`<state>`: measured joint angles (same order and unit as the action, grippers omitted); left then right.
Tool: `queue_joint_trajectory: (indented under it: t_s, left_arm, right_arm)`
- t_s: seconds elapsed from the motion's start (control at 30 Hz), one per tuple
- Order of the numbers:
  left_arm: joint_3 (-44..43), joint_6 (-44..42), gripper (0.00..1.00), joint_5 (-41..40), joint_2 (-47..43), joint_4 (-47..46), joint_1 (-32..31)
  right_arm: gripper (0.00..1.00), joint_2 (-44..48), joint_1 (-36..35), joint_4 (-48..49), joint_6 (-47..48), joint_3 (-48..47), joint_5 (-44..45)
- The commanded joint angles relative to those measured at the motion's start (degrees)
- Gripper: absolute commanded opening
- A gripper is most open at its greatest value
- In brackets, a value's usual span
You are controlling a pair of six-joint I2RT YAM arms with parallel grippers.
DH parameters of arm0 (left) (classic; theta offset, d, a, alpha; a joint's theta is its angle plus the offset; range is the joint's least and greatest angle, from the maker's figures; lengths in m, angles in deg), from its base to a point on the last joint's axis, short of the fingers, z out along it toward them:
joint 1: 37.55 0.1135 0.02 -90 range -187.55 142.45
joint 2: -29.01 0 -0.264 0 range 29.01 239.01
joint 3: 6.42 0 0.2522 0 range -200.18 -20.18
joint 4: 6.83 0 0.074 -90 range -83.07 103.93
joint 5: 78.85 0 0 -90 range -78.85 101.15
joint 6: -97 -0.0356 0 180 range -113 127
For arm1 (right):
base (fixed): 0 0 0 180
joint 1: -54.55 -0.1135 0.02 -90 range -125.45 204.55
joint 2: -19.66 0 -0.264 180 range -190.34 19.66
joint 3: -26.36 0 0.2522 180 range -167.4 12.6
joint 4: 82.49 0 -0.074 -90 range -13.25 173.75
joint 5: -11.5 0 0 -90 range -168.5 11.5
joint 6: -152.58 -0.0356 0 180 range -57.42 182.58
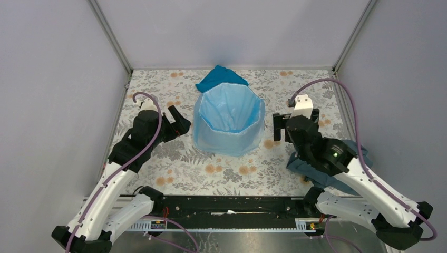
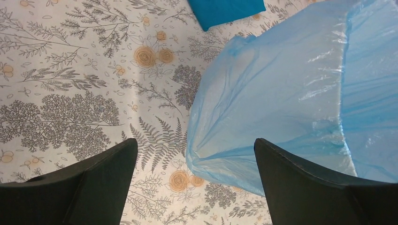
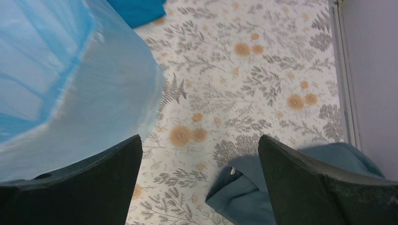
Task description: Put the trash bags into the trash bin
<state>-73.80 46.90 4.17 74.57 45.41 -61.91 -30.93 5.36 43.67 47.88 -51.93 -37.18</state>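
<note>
I see the tall see-through white plastic trash bin (image 1: 227,148) standing near the middle of the flowery worktop (image 1: 174,174). The thin, shiny light-blue plastic trash bag (image 1: 230,108) sits inside it. The bag's top is turned over the rim and hangs down the outside walls. From the left wrist camera, the crinkly blue film (image 2: 281,93) covers that side of the bin almost down to the worktop.

My left claw (image 1: 178,120) is on the left of the bin, close to it but not touching. Its two black fingers (image 2: 94,183) are spread wide and hold nothing. I see bare worktop and the edge of the bag between them.

My right claw (image 1: 295,125) is on the right of the bin, also near it. Its fingers (image 3: 300,183) are spread wide too, with nothing in them.

A folded teal-blue cloth (image 1: 220,78) lies just behind the bin, at the far side. A dull grey-blue cloth (image 3: 244,192) lies bunched up on the right side of the worktop, partly under my right arm.
</note>
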Motion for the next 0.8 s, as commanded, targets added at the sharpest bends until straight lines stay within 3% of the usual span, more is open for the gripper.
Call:
queue_joint_trajectory:
  t_s: [0.0, 0.17, 0.27, 0.77]
  left_arm:
    - [0.5, 3.8, 0.99, -1.6, 0.3, -1.7, -0.1]
    - [5.3, 7.8, 0.99, -0.9, 2.2, -7.8, -0.1]
    - [6.8, 9.2, 0.99, 1.5, 4.3, -11.0, -0.1]
    - [11.1, 9.1, 0.98, 12.5, 14.2, -25.0, -0.2]
  right_arm:
    - [1.0, 1.0, 4.1, 7.8, -2.5, 9.2, -0.1]
    - [1.0, -0.8, 20.0, 19.6, -6.1, 17.8, -24.0]
    - [1.0, -1.4, 25.0, 24.4, -8.6, 20.8, -34.5]
    - [1.0, -10.4, 27.2, 36.1, -7.6, 23.3, -50.5]
